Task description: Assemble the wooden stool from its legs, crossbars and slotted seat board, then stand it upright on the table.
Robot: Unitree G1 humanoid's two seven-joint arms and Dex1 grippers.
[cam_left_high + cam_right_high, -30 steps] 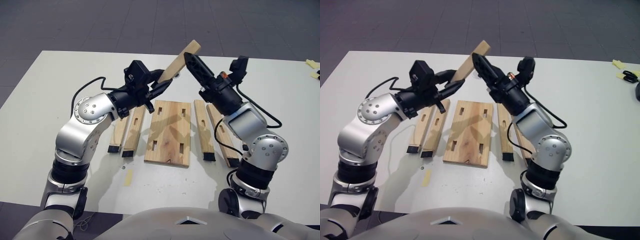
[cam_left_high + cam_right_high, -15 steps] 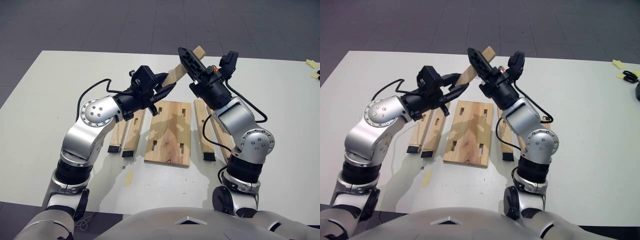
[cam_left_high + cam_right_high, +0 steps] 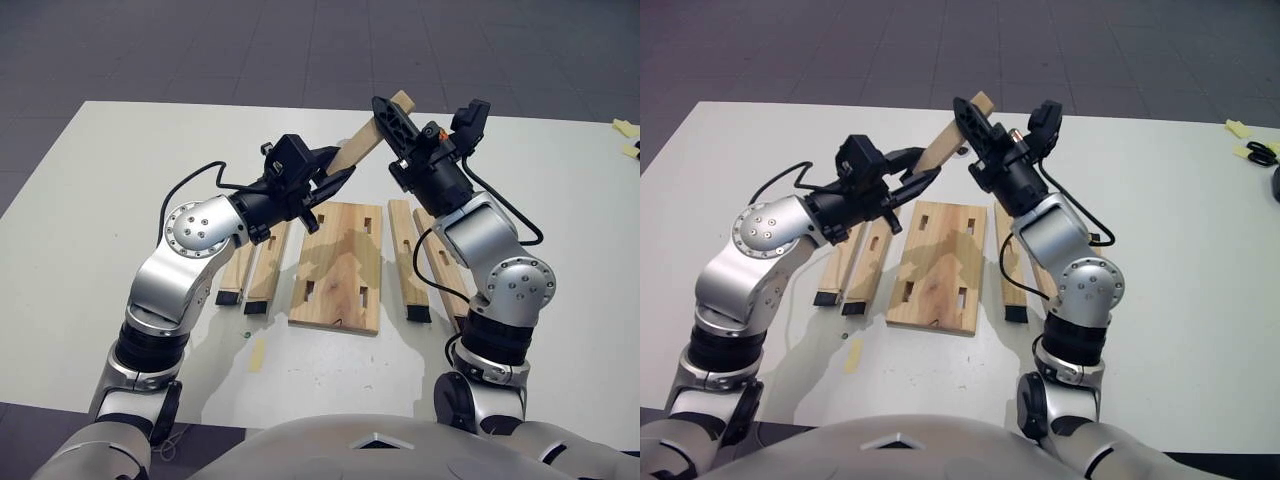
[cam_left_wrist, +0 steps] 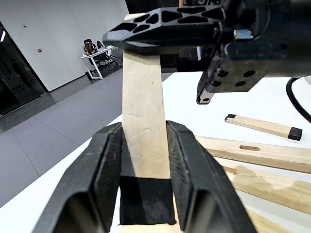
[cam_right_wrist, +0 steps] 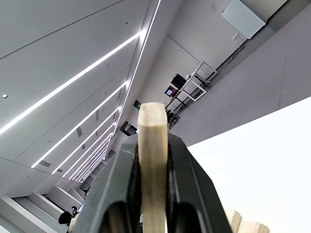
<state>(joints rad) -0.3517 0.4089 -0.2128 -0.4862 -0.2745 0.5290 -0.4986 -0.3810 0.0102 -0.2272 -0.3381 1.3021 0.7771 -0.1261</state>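
A wooden crossbar (image 3: 362, 143) with a black cap on its low end hangs tilted in the air over the far end of the slotted seat board (image 3: 338, 265). My left gripper (image 3: 335, 172) is shut on the capped end (image 4: 144, 131). My right gripper (image 3: 386, 112) is shut on the crossbar's upper part, near the bare tip (image 5: 152, 145). Two legs (image 3: 255, 265) lie side by side left of the board. Two more (image 3: 420, 262) lie to its right. In the left wrist view the right gripper (image 4: 170, 26) crosses the crossbar's top.
A small strip of yellow tape lies on the white table (image 3: 100, 200) near the front. Tape scraps (image 3: 625, 127) and scissors (image 3: 1260, 150) sit at the far right edge. Open tabletop stretches left and right of the parts.
My right gripper has come in from beside the crossbar and shut on its upper part. The left arm has shifted the crossbar slightly right and tilted it lower.
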